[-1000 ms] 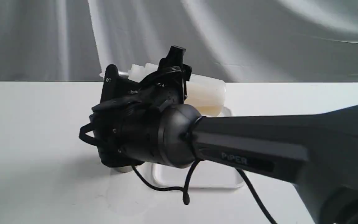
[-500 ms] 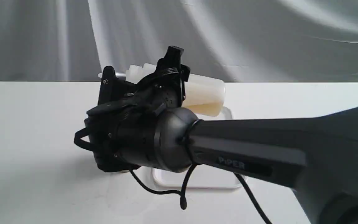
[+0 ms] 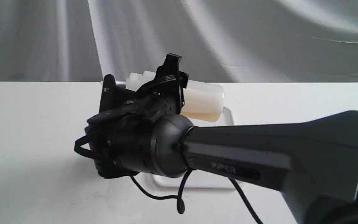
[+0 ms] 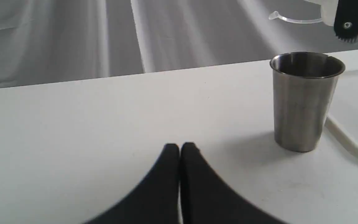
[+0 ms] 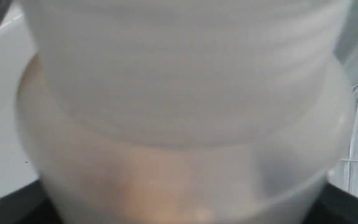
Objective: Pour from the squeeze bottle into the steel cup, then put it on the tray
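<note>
Left gripper (image 4: pixel 180 146): jaws pressed together on nothing, well above the table (image 4: pixel 104 124).
Steel cup (image 4: pixel 303 102): upright on the table, just beside the tray (image 4: pixel 346 137).
Right gripper (image 3: pixel 141 79): jaws clamped on the squeeze bottle (image 3: pixel 202 96), which is tipped nearly level above the cup.
Progress: the pouring seems in hand, but no stream shows and the cup's filling is hidden. Placing on the tray is not yet done.

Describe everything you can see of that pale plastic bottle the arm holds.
The squeeze bottle is a translucent whitish plastic cylinder, tipped nearly on its side in the air, base toward the exterior view's right. Amber-yellow liquid pools along its lower side. A thin clear strap sticks out from its nozzle end. The right gripper clamps it.
</note>
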`<action>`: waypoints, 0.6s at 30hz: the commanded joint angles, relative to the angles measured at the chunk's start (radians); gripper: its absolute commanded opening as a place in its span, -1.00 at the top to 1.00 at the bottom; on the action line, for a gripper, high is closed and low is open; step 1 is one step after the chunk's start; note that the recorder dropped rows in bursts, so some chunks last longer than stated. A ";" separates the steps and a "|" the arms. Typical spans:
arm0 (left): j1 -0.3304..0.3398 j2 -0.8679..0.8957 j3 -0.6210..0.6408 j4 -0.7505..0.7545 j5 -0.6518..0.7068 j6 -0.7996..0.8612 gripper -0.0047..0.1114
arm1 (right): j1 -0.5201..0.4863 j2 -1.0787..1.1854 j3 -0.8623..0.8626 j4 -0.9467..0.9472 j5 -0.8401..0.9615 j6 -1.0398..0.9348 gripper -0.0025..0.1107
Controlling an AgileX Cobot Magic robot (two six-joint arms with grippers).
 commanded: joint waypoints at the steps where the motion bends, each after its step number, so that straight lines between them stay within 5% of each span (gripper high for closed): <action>1: -0.006 -0.003 0.004 -0.001 -0.007 -0.002 0.92 | 0.010 -0.014 -0.009 -0.064 0.019 0.006 0.70; 18: -0.006 -0.003 0.004 -0.001 -0.007 -0.003 0.92 | 0.007 -0.014 -0.009 -0.135 0.019 -0.107 0.70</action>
